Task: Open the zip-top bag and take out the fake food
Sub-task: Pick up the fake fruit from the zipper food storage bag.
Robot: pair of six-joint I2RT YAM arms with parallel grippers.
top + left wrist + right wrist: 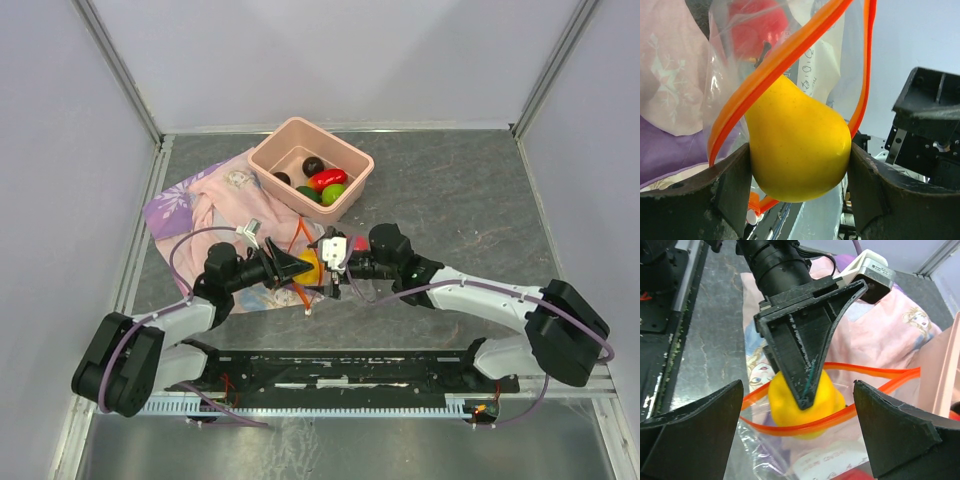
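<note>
Your left pincer is clamped on the pear, which sits in the bag mouth, mid-bench. The right pincer is apart, holding nothing. Pin the bag first, then draw the pear out left, clear of the zip.

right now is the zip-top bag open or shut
Open. The zip strip is parted into a wide loop, and the left gripper holds a yellow pear in that mouth.

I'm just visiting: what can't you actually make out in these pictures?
Left wrist: the red food inside the bag is blurred by plastic; kind unclear.
Right wrist: the tub is cut off by the right edge; contents mostly unseen.
Top view: the pear is mostly hidden by the left gripper.
</note>
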